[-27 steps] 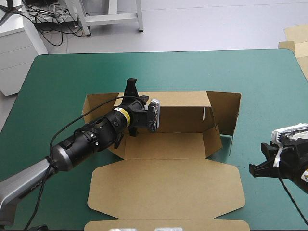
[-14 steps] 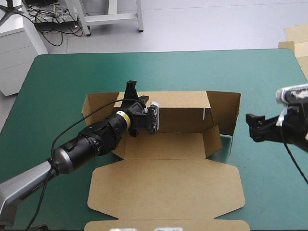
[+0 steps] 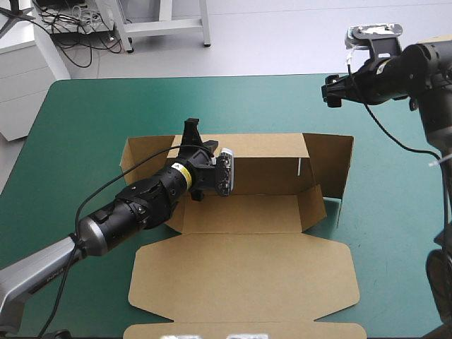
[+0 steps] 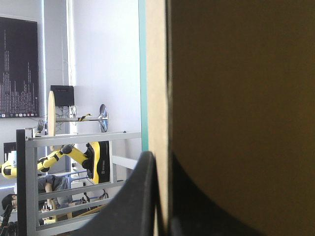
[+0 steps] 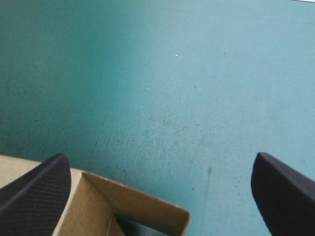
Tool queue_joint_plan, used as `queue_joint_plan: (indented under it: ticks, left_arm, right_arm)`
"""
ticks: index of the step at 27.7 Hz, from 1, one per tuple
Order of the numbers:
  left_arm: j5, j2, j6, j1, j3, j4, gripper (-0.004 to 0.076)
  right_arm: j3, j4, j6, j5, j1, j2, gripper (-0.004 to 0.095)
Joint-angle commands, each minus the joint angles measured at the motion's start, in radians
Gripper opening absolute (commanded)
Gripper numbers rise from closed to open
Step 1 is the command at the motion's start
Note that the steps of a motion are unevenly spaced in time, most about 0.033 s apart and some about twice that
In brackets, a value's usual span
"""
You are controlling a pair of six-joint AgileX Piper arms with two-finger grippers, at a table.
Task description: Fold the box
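The brown cardboard box [image 3: 240, 279] sits mid teal-green worktop [image 3: 85, 120], its rear wall [image 3: 261, 145] clamped by the left end effector [image 3: 192, 135]. The right end effector [image 3: 333, 93] hovers spread apart; a misaligned descent could crush the corner flap [image 3: 332, 159].

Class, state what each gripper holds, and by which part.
The left gripper is shut on the box, pinching its raised back wall near the left end. The right gripper is open and holds nothing.

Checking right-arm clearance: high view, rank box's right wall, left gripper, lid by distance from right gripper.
1. right wall, under the right gripper, at the box's right end.
2. left gripper, across the box, on the far wall's left part.
3. lid, flat, on the robot's side.
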Motion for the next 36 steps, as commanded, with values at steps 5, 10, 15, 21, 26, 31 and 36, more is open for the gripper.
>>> queue_joint_plan:
  ticks: [5,10,15,21,26,31,36]
  left_arm:
    - [0.056,-0.053,-0.027,-0.001,-0.008,-0.015,-0.001]
    - [0.055,-0.053,-0.04,-0.001,-0.008,-0.015,-0.001]
    - [0.055,-0.053,-0.04,-0.001,-0.008,-0.015,-0.001]
    - [0.058,-0.053,-0.044,-0.001,-0.008,-0.015,-0.001]
    - [0.06,-0.053,-0.044,-0.001,-0.008,-0.015,-0.001]
    - [0.06,-0.053,-0.044,-0.001,-0.008,-0.015,-0.001]
    - [0.06,-0.053,-0.044,-0.001,-0.008,-0.015,-0.001]
  right_arm:
    - [-0.055,0.067,0.045,0.008,-0.049,0.126,0.0913]
    - [-0.012,0.059,0.037,0.008,-0.056,0.142,0.0913]
    - [0.099,0.096,0.027,0.008,-0.056,0.135,0.0913]
    - [0.207,0.14,-0.028,0.008,-0.056,0.08,0.0901]
    - [0.326,0.14,-0.076,0.008,-0.056,0.006,0.09]
    - [0.448,0.148,-0.128,-0.006,-0.056,-0.069,0.09]
    - [0.576,0.223,-0.24,-0.109,-0.056,-0.154,0.09]
